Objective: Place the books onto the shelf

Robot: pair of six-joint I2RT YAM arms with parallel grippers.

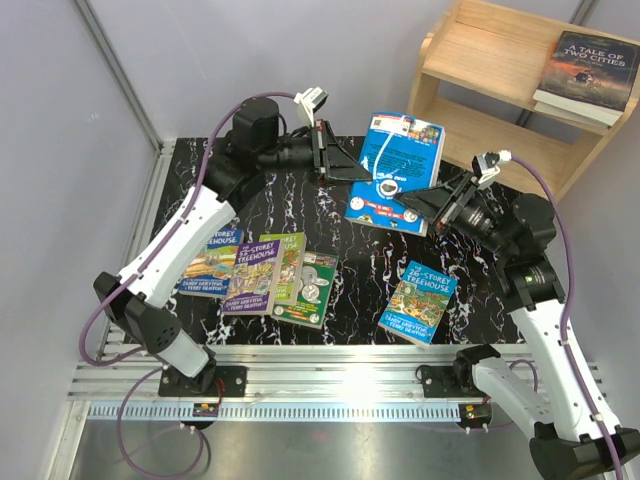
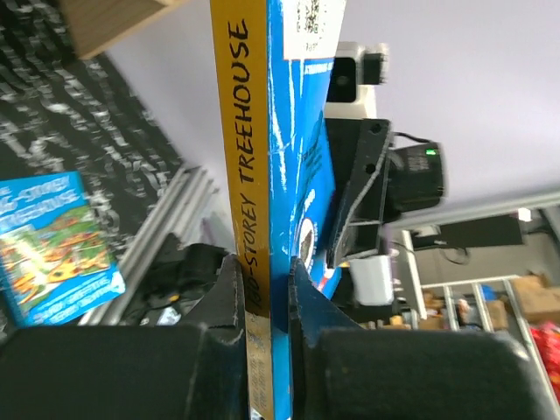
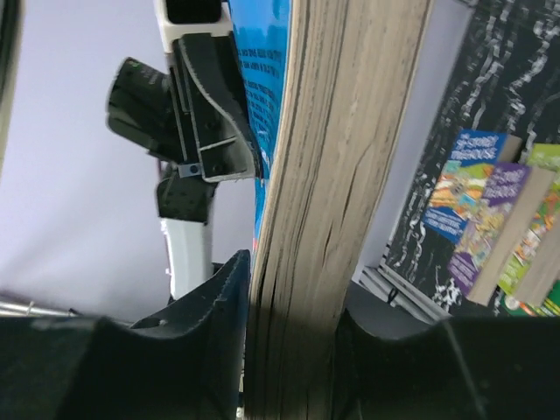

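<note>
Left gripper (image 1: 343, 170) clamps the blue book (image 1: 398, 160) by its spine, right gripper (image 1: 428, 205) pinches the pages opposite: release left only when right holds firm.

The left arm (image 1: 190, 235) and right arm (image 1: 548, 345) share one look: white shells between bulky black joint housings, a purple cable (image 1: 90, 320) looping from base to wrist. The left tool (image 1: 350, 170) and right tool (image 1: 422, 205) are black and angular, each topped by a small white camera box (image 1: 312, 98). Black base plates (image 1: 225, 381) sit at the bottom
</note>
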